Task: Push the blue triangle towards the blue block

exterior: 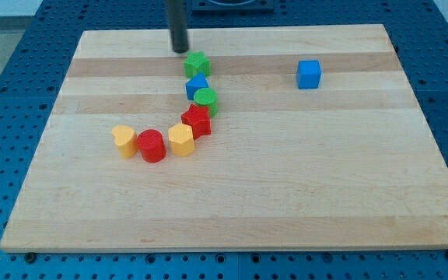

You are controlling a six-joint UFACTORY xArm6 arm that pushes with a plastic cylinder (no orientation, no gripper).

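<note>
The blue triangle (197, 85) lies left of the board's middle, wedged between a green star-like block (197, 64) above it and a green cylinder (205, 99) below it. The blue block (309, 74), a cube, stands alone toward the view's upper right. My tip (180, 50) is near the board's top edge, just up and left of the green star-like block and apart from the blue triangle.
Below the green cylinder a chain curves down-left: a red star-like block (197, 120), a yellow block (181, 140), a red cylinder (152, 145) and a yellow heart-like block (124, 141). The wooden board (232, 194) lies on a blue perforated table.
</note>
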